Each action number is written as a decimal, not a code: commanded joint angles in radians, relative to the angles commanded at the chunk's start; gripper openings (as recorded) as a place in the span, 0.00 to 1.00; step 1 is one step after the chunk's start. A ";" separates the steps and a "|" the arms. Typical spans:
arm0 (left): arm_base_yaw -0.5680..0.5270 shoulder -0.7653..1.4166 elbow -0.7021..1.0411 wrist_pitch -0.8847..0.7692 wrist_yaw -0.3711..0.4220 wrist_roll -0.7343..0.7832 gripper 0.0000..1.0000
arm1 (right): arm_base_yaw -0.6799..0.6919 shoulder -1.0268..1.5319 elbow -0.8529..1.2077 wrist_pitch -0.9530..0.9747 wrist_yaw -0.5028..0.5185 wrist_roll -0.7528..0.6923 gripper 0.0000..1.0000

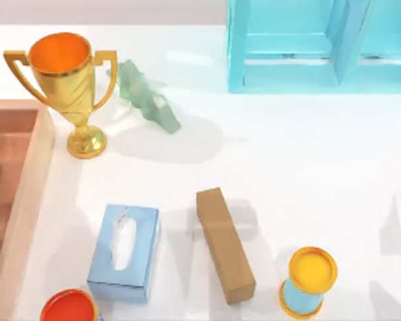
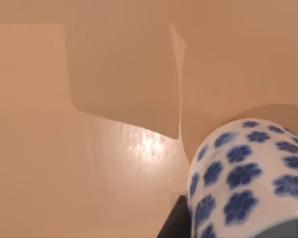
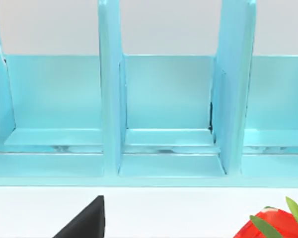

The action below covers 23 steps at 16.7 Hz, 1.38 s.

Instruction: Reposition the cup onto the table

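In the left wrist view, the small white cylindrical cup with dark blue flower dots [image 2: 248, 178] is sitting close to the camera over the glossy reddish-brown wooden tray [image 2: 89, 173]; whether the left gripper is clasping it, I cannot tell. The tray's raised rim [image 1: 33, 180] is lying along the left edge of the glossy white table [image 1: 287, 167]. The right wrist view is facing a light-blue divided rack [image 3: 164, 114].
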 joint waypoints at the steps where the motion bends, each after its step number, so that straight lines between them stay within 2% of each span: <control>1: 0.000 0.000 0.000 0.000 0.000 0.000 0.00 | 0.000 0.000 0.000 0.000 0.000 0.000 1.00; 9: 0.001 -0.003 0.002 -0.002 0.001 0.001 0.00 | 0.000 0.000 0.000 0.000 0.000 0.000 1.00; 13: 0.012 -0.030 0.058 -0.066 0.010 -0.020 0.00 | 0.000 0.000 0.000 0.000 0.000 0.000 1.00; 15: -0.032 -0.048 0.099 -0.134 0.013 -0.058 0.00 | 0.000 0.000 0.000 0.000 0.000 0.000 1.00; 20: -0.253 -0.100 0.204 -0.331 0.009 -0.254 0.00 | 0.000 0.000 0.000 0.000 0.000 0.000 1.00; 23: -0.352 -0.141 0.249 -0.396 0.001 -0.352 0.00 | 0.000 0.000 0.000 0.000 0.000 0.000 1.00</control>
